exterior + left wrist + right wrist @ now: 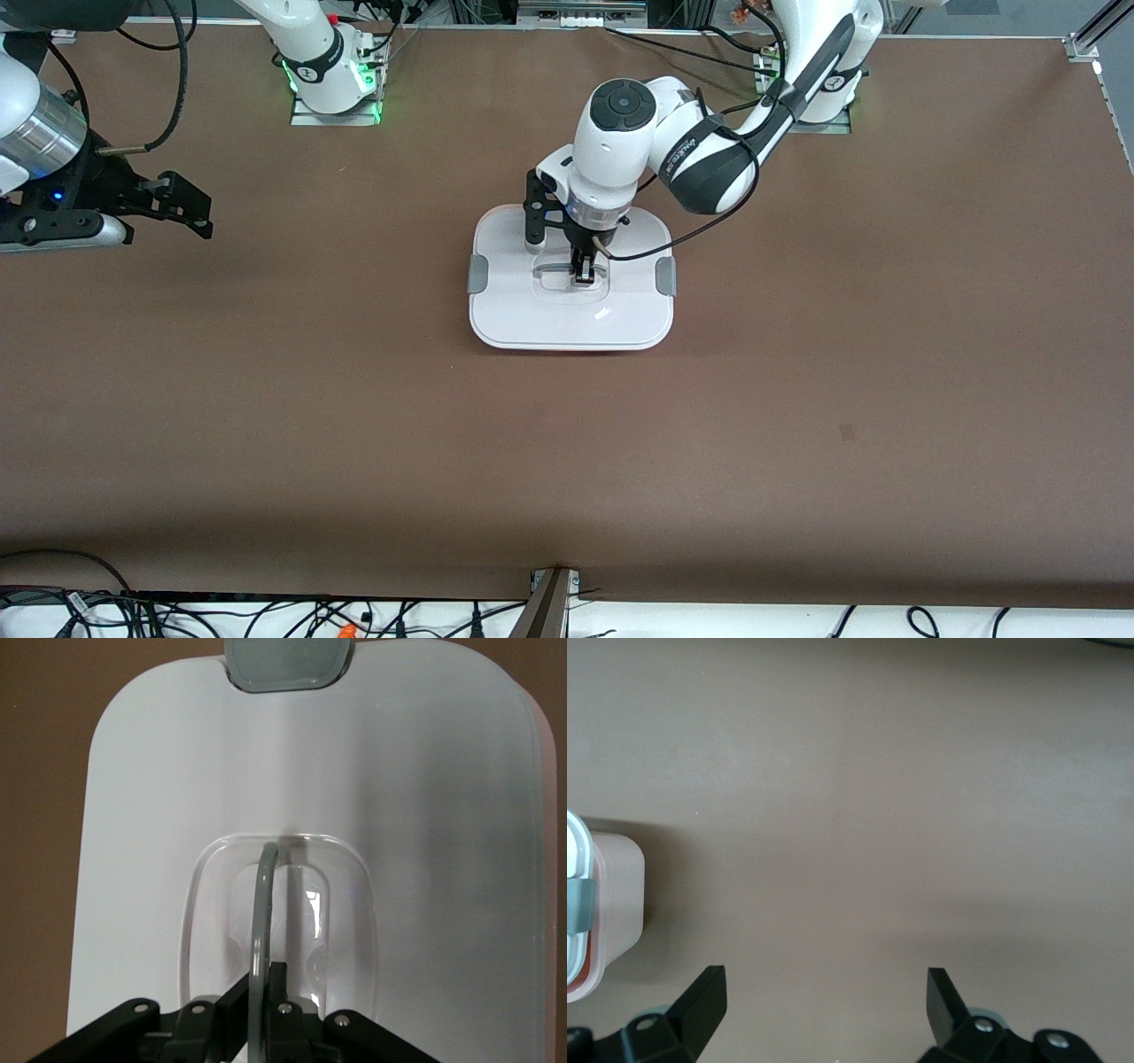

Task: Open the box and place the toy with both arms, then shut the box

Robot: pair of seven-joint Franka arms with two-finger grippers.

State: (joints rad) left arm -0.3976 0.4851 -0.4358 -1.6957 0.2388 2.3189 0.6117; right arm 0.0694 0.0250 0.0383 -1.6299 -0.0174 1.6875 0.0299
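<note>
1. Right gripper [190, 206] hangs over bare table [266, 399] at the right arm's end, well apart from the box; jaws spread wide, nothing between them. Right arm waits. Right wrist view catches one end of the box and one grey clip at its edge

2. Box [571, 315] sits mid-table with white lid [567, 323] on and level. Long axis runs from one arm's end of the table toward the other, a grey clip on each short side: one [477, 274] toward the right arm's end, the other [665, 276] toward the left arm's end

3. Left gripper [584, 274] is down in the clear recessed handle [282, 904] at lid centre. Left wrist view shows the thin bail [260, 921] running into the narrow gap between the fingers [292, 1014]; jaws drawn close and pinching it

4. Key relation: handle lies directly under and within the left jaws, so any lift is straight up; left arm is the nearer by a wide margin

5. Toy not visible in any view; cannot tell whether it is inside. Judgement: either a lid lift is about to start or the closing is just finishing
</note>
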